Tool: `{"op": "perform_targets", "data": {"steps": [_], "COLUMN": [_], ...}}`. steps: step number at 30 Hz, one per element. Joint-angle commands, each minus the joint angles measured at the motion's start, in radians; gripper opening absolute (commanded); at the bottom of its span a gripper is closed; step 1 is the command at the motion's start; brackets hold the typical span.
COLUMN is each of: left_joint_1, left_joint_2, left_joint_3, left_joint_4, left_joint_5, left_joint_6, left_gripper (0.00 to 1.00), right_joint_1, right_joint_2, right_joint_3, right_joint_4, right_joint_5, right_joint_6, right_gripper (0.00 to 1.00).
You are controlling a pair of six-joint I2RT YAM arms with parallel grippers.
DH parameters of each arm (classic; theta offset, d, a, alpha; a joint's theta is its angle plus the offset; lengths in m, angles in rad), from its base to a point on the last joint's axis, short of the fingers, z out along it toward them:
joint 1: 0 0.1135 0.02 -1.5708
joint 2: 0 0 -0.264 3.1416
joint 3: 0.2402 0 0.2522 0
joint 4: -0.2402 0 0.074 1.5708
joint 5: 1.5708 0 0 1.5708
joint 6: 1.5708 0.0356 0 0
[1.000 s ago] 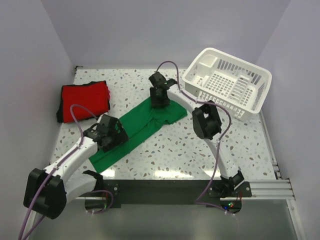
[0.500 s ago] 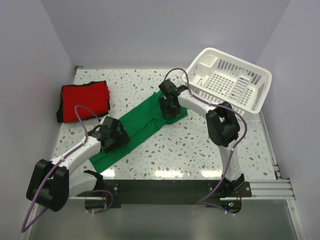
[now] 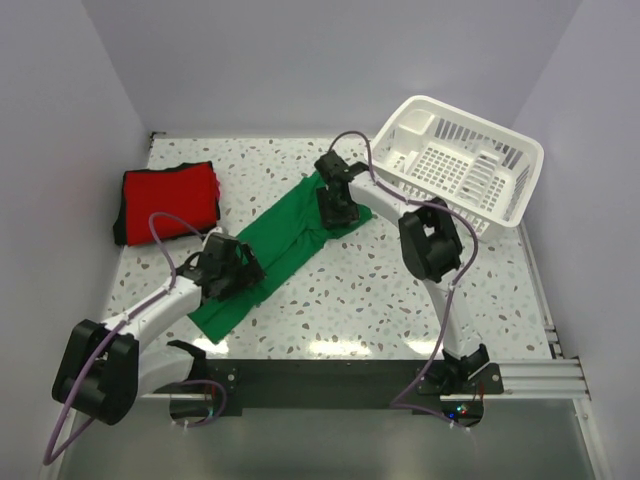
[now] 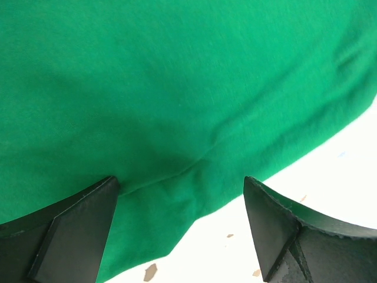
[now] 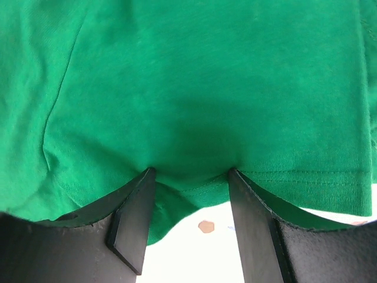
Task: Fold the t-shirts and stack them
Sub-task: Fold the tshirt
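Top external: green t-shirt (image 3: pixel 290 240) lies in a long strip across the surface (image 3: pixel 400 290), 7 to 1 o'clock; red t-shirt (image 3: pixel 170 198) sits folded at 10. Left gripper (image 3: pixel 228 268) is low on the 7 end and right gripper (image 3: pixel 336 203) on the 1 end, jaws apart over the cloth. Best to catch both layers, then lift the ends evenly.

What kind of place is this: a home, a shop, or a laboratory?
Most likely a robotics laboratory test cell: two robot arms are bolted to a rail at the edge of a speckled table, enclosed by plain walls.
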Motion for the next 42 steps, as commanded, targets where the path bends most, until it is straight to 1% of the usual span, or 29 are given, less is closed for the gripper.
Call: {"op": "perform_targets", "data": {"steps": [1,3,4,7,9,10,14,20,22,27,33,38,40,42], "left_joint_1": [-0.002,-0.007,-0.013,-0.053,-0.112,-0.16,-0.272,-0.41,-0.45,-0.505,-0.563,-0.593,-0.594,-0.594], "left_joint_2": [0.029,0.021,0.019,0.012,0.007,0.01,0.054,0.156,0.217,0.35,0.444,0.434,0.394,0.352], "left_joint_3": [-0.052,-0.054,-0.054,-0.055,-0.065,-0.057,-0.014,0.043,0.082,0.164,0.234,0.28,0.296,0.305], "left_joint_4": [-0.03,-0.009,-0.003,0.029,0.065,0.074,0.076,0.167,0.194,0.241,0.321,0.321,0.319,0.272], "left_joint_5": [0.155,0.186,0.207,0.229,0.225,0.212,0.171,0.156,0.163,0.188,0.22,0.196,0.168,0.14], "left_joint_6": [-0.069,-0.105,-0.118,-0.203,-0.279,-0.315,-0.391,-0.495,-0.5,-0.488,-0.492,-0.414,-0.371,-0.339], "left_gripper": [0.92,0.92,0.92,0.92,0.92,0.92,0.92,0.92,0.92,0.93,0.93,0.93,0.93,0.93], "right_joint_1": [-0.04,-0.06,-0.064,-0.083,-0.096,-0.101,-0.124,-0.129,-0.129,-0.13,-0.129,-0.13,-0.129,-0.126], "right_joint_2": [0.113,0.169,0.188,0.248,0.28,0.289,0.314,0.344,0.349,0.351,0.364,0.354,0.326,0.303], "right_joint_3": [0.093,0.153,0.212,0.312,0.346,0.375,0.417,0.478,0.492,0.495,0.52,0.536,0.527,0.498], "right_joint_4": [-0.032,-0.07,-0.081,-0.113,-0.119,-0.124,-0.115,-0.104,-0.102,-0.075,-0.036,-0.018,-0.003,0.013], "right_joint_5": [0.009,-0.005,-0.008,-0.02,-0.04,-0.066,-0.095,-0.1,-0.092,-0.071,-0.064,-0.055,-0.06,-0.069], "right_joint_6": [0.022,0.016,0.01,-0.019,-0.024,-0.022,-0.013,-0.022,-0.025,-0.039,-0.051,-0.058,-0.056,-0.053], "right_gripper": [0.57,0.57,0.57,0.57,0.57,0.57,0.57,0.57,0.57,0.57,0.58,0.59,0.59,0.59]}}
